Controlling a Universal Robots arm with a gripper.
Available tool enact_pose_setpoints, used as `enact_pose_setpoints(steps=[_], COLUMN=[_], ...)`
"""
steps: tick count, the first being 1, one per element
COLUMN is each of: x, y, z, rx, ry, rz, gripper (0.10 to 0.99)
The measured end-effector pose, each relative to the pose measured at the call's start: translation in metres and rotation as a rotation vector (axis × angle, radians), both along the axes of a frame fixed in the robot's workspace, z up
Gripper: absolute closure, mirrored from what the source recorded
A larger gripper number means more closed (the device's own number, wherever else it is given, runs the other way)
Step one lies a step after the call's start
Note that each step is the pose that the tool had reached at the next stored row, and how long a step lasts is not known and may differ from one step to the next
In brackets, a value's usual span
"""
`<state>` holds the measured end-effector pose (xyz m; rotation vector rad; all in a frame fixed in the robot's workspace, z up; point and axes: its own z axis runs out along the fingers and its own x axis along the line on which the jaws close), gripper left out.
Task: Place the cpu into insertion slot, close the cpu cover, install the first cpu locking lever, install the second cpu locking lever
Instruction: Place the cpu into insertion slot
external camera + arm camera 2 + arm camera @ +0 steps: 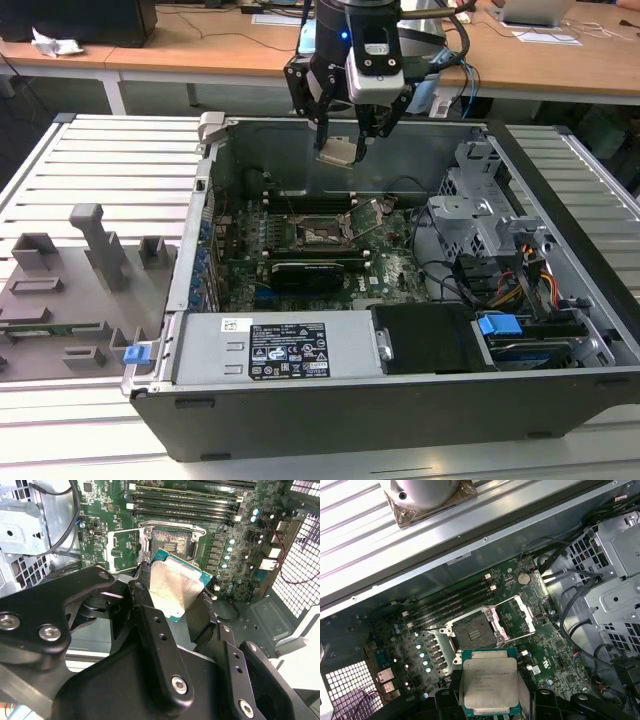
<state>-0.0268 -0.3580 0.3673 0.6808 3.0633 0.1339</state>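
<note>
The claw (342, 140) hangs at the upper centre of the exterior view, over the far wall of an open computer case (400, 405) that lies on a slatted metal counter (100, 160). It is clamped on the cpu (337, 151), gripping it by two opposite edges, with the chip tilted and in the air, well above the board. In both wrist views the cpu (175, 587) (490, 685) shows its pale metal top and green rim between the black fingers (150, 612). The slot (322, 232) sits in the middle of the green board in the exterior view, with no chip in it. Its dark grid of contacts is bare in both wrist views (170, 542) (472, 632). The cover (517, 619) is swung open and stands beside the slot, and the silvery frame also shows in the second wrist view (122, 549). Long black memory slots (455, 600) run along one side of the slot. In the exterior view a power supply (270, 350) fills the near part of the case, a grey drive cage (480, 210) stands toward the exterior view's right, and a grey plastic fixture (90, 250) rests on the counter at the exterior view's left.
</note>
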Motion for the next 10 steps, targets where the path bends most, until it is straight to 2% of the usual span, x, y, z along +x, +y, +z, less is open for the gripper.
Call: enact_pose_setpoints(steps=[10], x=[0.0000], y=[0.0000], z=[0.0000], rx=[-0.002], ry=[0.0000], rz=[-0.034], gripper=[0.561])
